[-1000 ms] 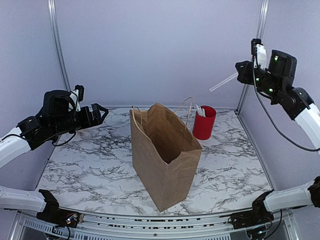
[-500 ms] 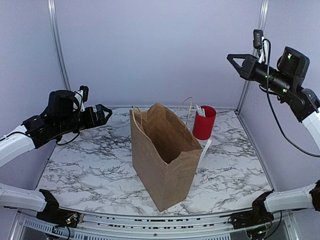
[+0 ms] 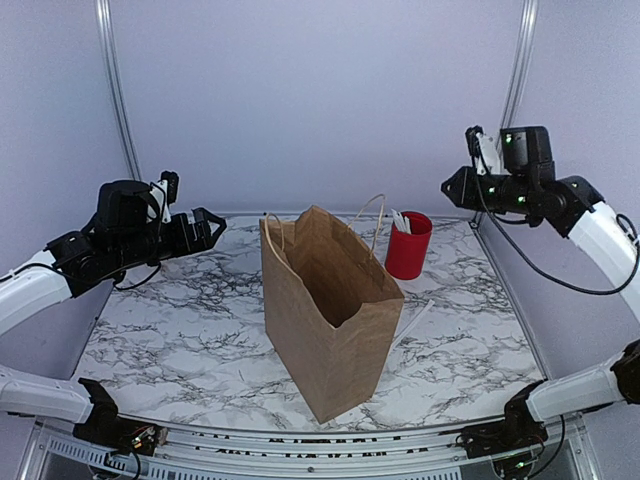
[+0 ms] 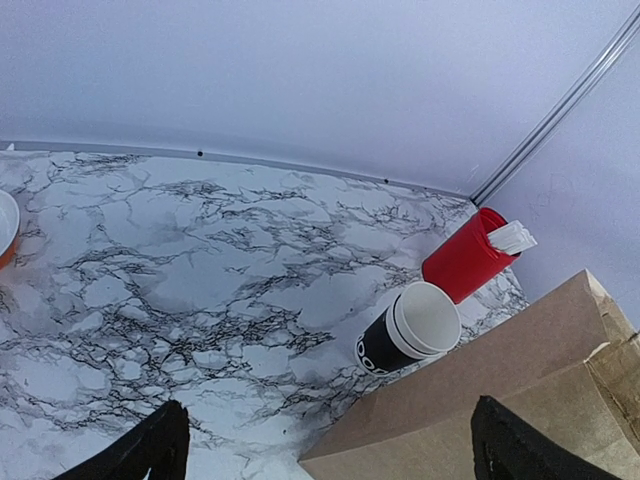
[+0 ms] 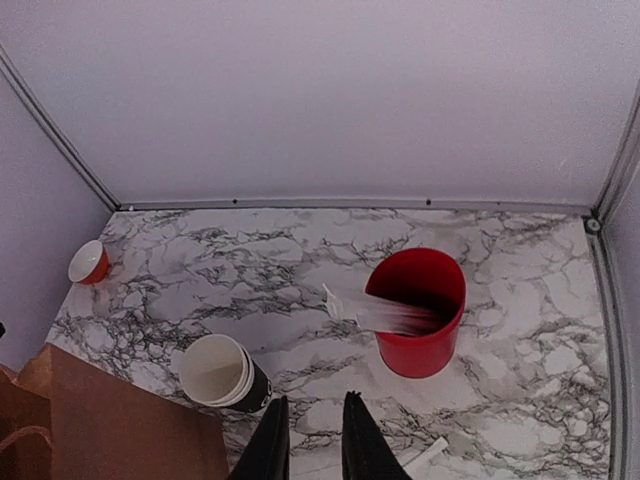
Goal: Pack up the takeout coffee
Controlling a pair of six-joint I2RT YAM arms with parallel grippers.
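A stack of takeout cups [image 4: 408,328], black outside with cream cups nested inside, lies tilted on the marble behind the brown paper bag [image 3: 330,300]. It also shows in the right wrist view [image 5: 222,375]. No black lid is in view. My left gripper [image 3: 205,228] hovers at the far left, wide open and empty [image 4: 330,445]. My right gripper [image 3: 450,185] is high at the back right, above the red cup [image 3: 408,245]. Its jaws [image 5: 316,400] stand a narrow gap apart with nothing between them.
The red cup [image 5: 418,310] holds white utensils. A white wrapped straw [image 3: 415,320] lies on the table right of the bag and shows in the right wrist view [image 5: 430,455]. A small orange-and-white bowl [image 5: 90,262] sits at the back left. The bag stands open.
My right gripper let go of the white straw, which fell onto the table right of the bag. The right arm then came down and its jaws narrowed. The left arm barely moved.
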